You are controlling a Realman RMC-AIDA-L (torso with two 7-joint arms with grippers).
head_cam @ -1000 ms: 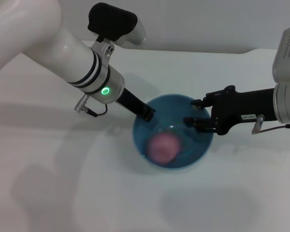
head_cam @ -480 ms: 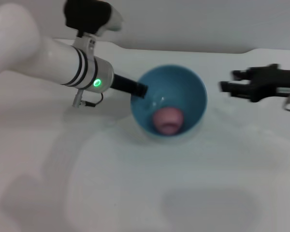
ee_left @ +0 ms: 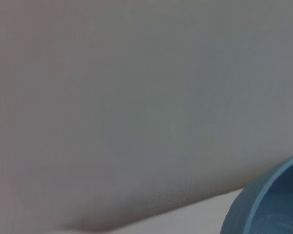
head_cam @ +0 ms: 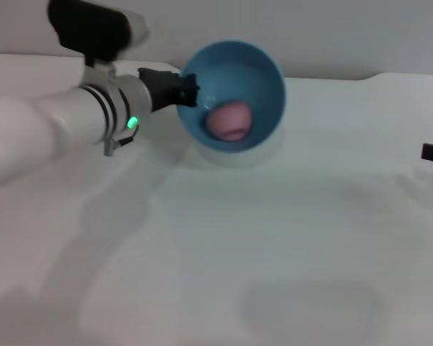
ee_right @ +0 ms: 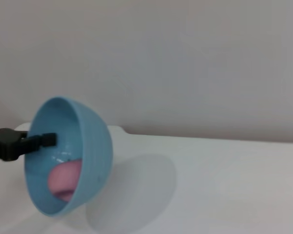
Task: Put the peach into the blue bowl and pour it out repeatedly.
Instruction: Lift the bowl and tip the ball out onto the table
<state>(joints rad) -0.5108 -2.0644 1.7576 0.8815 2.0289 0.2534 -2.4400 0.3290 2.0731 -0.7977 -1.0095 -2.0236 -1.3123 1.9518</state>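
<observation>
Peach sits inside tilted blue bowl held by left pincer.

A plain white table fills the scene, matte and unpatterned; its far edge meets a grey wall. Soft shadows fall across its left and near parts; no object visibly rests on it.

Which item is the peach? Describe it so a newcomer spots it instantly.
Start at the white table and find the blue bowl, lifted and tilted, its rim gripped by the left end effector. The peach lies inside on the bowl's lower wall. It is the only small, round, matte pink thing there.
</observation>
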